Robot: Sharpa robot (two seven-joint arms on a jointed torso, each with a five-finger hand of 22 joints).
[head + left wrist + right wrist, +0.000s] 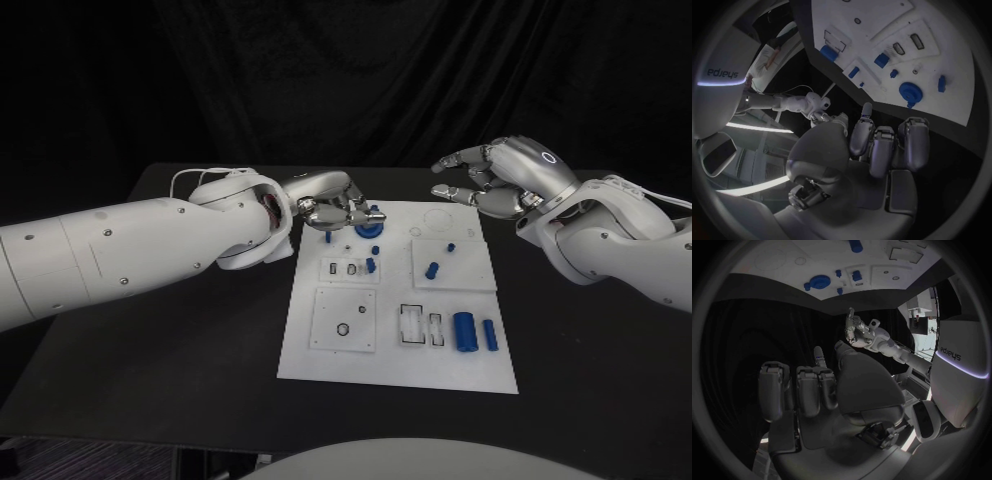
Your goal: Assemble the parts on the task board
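Head view: two blue cylinders (472,331) lie near the white task board's (397,370) near right corner. Farther back, the left hand (329,203) hovers at the board's far left corner beside a round blue part (369,228), fingers curled, empty. Right hand (498,175) hangs beyond the far right corner, fingers apart, holding nothing.

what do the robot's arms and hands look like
Both arms are smooth white shells with small dark screw dots. The left arm has a red patch and a thin white cable near the wrist; the right arm also carries a white cable. The left hand and right hand are silver metal with segmented fingers; the right one has a small blue ring light on its back.
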